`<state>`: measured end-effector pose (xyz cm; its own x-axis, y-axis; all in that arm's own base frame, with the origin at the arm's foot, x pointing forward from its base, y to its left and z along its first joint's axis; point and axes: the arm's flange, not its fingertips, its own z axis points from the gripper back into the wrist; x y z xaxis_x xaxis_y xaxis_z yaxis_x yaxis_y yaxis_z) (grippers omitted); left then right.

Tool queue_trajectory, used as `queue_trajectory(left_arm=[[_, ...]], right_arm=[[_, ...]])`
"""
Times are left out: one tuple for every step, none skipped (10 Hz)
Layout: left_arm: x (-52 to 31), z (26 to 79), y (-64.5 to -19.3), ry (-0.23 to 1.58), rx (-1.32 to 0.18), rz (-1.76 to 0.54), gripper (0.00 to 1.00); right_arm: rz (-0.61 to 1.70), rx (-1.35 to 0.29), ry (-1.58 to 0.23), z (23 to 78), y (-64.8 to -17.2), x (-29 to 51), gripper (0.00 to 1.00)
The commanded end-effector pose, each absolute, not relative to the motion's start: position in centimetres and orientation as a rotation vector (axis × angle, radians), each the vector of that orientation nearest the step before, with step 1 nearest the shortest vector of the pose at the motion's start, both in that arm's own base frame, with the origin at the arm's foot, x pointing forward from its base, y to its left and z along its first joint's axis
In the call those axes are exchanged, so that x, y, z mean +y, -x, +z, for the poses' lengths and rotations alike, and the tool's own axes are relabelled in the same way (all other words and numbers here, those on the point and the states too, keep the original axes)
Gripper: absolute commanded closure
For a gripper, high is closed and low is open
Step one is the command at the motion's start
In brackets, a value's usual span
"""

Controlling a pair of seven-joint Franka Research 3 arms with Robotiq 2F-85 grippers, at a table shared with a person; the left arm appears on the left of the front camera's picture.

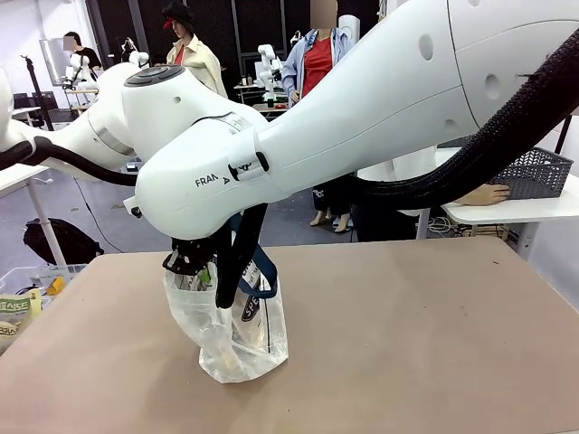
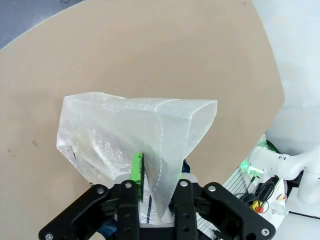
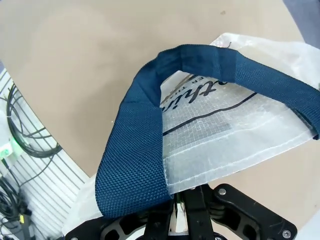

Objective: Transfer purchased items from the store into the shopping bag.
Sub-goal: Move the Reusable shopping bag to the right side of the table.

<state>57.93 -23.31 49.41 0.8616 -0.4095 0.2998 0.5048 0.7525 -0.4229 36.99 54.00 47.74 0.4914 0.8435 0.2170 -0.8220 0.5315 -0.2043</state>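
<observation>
Where print can be made out, it is sparse: the white arm link crossing the front view bears the letters "FRAN" before the casing curves away, and the shopping bag [image 1: 237, 336] carries dark script on its clear side, cut off to something like "thin" in the right wrist view, with a thin dark line beneath it. A dark round label with pale letters shows through the bag's wall in the front view, too small to read. At the left edge of that view a pale packet [image 1: 11, 308] shows part of a green word, not legible in full.

The bag stands on the tan table [image 1: 407, 344], left of the middle, its crinkled clear body upright and its navy strap handles [image 3: 150, 145] raised.

Both arms reach over the bag from above. The left gripper [image 2: 155, 187] points down at the table, its green-padded fingers [image 2: 136, 167] drawn close together with a fold of the bag's clear top edge pinched between them. The right gripper [image 3: 181, 210] is closed tight at the bag's rim, where the wide navy strap and the stitched clear film meet; the strap loops up and away from its black knuckles.

Across the room, a dark grey lattice basket [image 1: 534, 172] sits on a white table [image 1: 507, 212], with a person's hand [image 1: 484, 194] resting just beside it.
</observation>
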Motion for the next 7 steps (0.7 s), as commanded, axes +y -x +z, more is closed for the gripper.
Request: queue_trajectory(left_arm=[[-23.31,49.28,-57.40,0.490,-0.173,-0.499,1.00],[-23.35,49.24,-57.47,0.483,-0.172,-0.496,1.00],[-23.35,49.24,-57.48,0.478,-0.172,-0.500,1.00],[-23.36,49.21,-57.55,0.479,-0.168,-0.495,1.00],[-23.40,49.16,-57.53,0.478,-0.166,-0.497,1.00],[-23.37,49.23,-57.43,0.479,-0.167,-0.498,1.00],[-23.35,49.21,-57.47,0.480,-0.168,-0.497,1.00]], right_arm=[[0.968,-0.326,0.083,47.74,-36.69,54.03,1.00],[0.961,-0.330,0.078,47.91,-36.67,53.82,1.00],[0.955,-0.354,0.073,47.99,-36.54,53.70,1.00],[0.952,-0.351,0.071,47.98,-36.50,53.68,1.00],[0.941,-0.346,0.075,47.94,-36.47,53.72,0.96],[0.934,-0.343,0.075,47.95,-36.35,53.71,0.77],[0.922,-0.344,0.083,47.97,-36.33,53.64,0.57]])
